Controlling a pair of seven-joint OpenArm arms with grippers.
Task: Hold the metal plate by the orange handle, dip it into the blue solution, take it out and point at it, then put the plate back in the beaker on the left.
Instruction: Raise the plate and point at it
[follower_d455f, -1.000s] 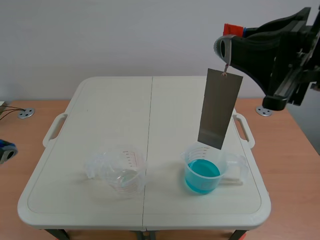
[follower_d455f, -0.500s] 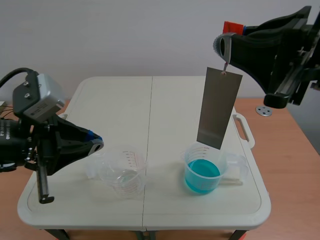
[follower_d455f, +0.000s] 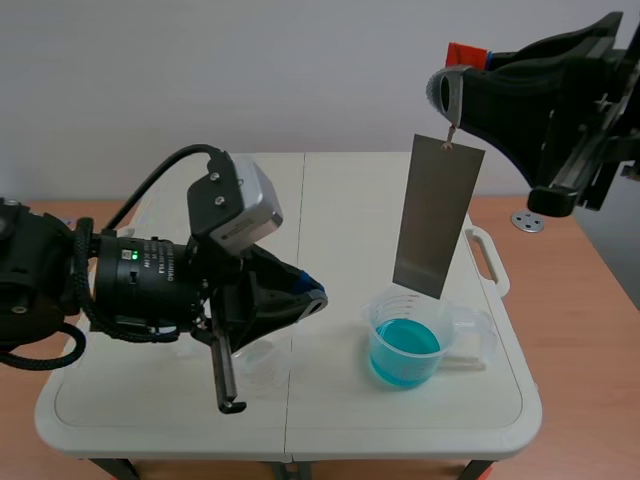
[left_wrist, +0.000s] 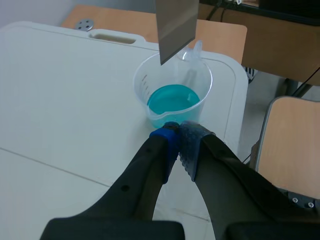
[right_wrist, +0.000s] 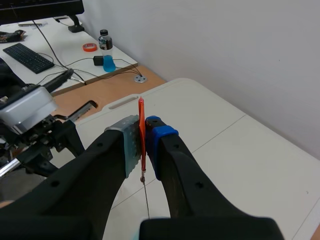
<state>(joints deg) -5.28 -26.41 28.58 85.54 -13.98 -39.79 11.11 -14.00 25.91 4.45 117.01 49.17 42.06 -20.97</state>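
The left end effector (follower_d455f: 312, 297) (left_wrist: 179, 132) sits low over the white table (follower_d455f: 350, 200), its fingers pressed together on nothing, the tips just short of the clear beaker (follower_d455f: 405, 340) (left_wrist: 172, 95) that holds the blue solution (follower_d455f: 404, 340) (left_wrist: 174, 98). The beaker stands on the table's right half. Above it hangs the metal plate (follower_d455f: 437, 215) (left_wrist: 175, 27), slightly tilted, its lower edge over the beaker's far rim and clear of the liquid. Higher up, the right end effector (follower_d455f: 452, 92) (right_wrist: 143, 131) is clamped on the thin orange handle (right_wrist: 142, 125), from which the plate dangles on a short wire.
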